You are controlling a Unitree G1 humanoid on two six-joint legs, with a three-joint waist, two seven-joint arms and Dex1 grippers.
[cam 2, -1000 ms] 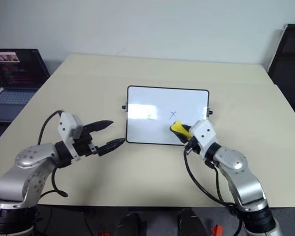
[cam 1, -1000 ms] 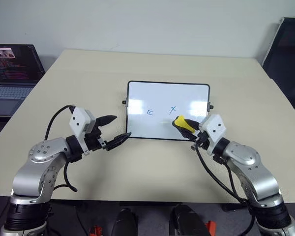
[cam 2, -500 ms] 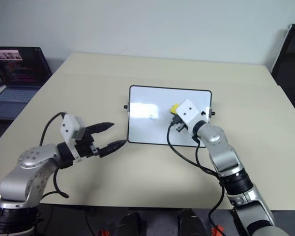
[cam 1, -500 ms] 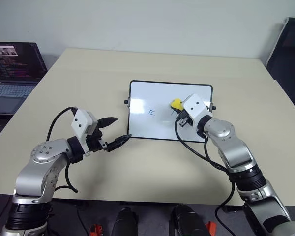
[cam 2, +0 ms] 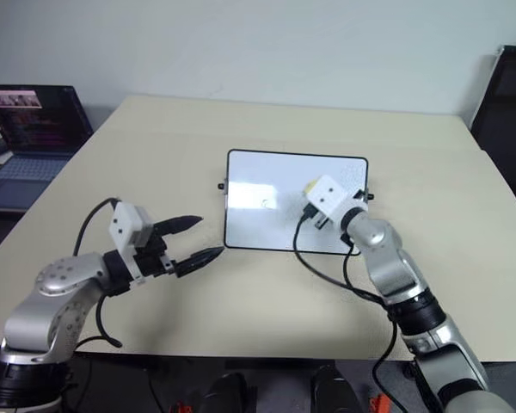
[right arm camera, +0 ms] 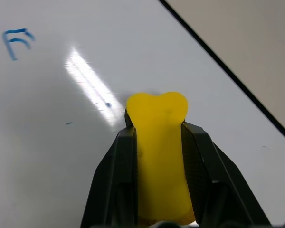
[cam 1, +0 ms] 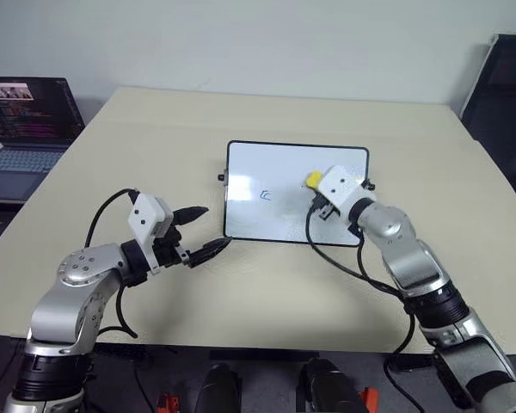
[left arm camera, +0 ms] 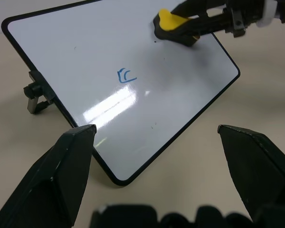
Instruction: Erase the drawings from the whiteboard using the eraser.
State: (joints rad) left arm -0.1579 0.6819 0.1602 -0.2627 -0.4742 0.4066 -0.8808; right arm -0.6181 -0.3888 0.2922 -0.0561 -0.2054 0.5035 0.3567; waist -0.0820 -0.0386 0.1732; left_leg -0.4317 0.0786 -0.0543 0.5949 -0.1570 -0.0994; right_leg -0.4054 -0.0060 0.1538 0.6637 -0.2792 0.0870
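Eraser: pinched in right gripper jaws, pressed on whiteboard
Drawing: one blue E-like mark on board's left half
Left gripper: jaws spread, near board's lower-left corner, above surface

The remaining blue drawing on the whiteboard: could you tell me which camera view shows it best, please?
The left wrist view: the blue drawing sits near the middle of the whiteboard, large and unobstructed. The right wrist view catches it at a corner of the picture, beyond the eraser. Both eye views show it as a tiny mark.
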